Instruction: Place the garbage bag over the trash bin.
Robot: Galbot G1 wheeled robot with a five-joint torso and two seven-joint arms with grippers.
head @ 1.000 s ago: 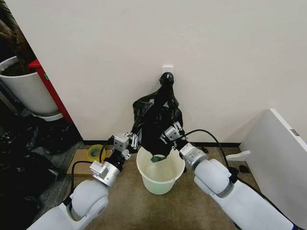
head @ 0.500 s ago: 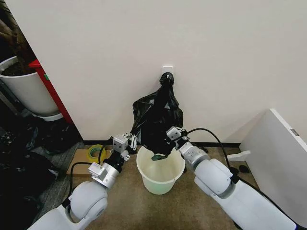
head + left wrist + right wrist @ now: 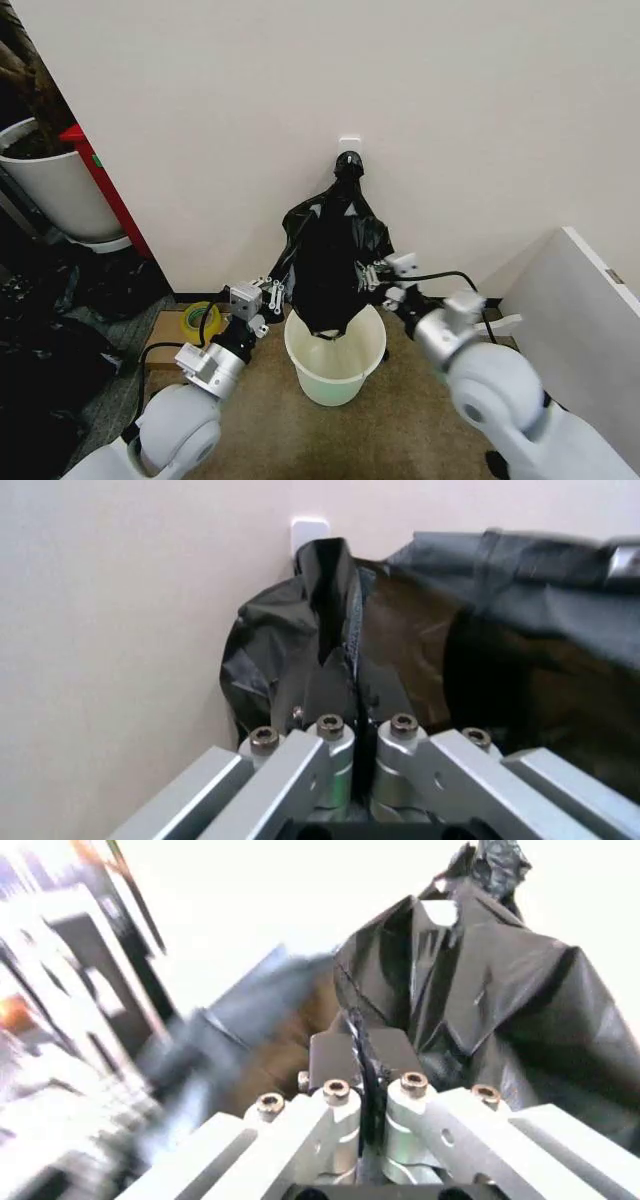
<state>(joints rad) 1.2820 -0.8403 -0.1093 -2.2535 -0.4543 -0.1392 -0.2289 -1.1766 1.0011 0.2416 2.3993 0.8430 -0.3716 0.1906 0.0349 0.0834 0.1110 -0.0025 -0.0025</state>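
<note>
Black, thin and crinkly, the garbage bag (image 3: 335,262) hangs between both hands, its bottom above the trash bin (image 3: 334,358) just below them. The left hand (image 3: 268,293) and right hand (image 3: 374,274) each pinch an edge tight. It looks light, floppy and slippery, so grip the rim.

Indoor room corner, plain wall (image 3: 480,120), carpet floor (image 3: 290,430), white plant pot (image 3: 60,190)

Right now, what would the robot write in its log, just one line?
left hand: shut on garbage bag | right hand: shut on garbage bag | bag hangs above trash bin
</note>
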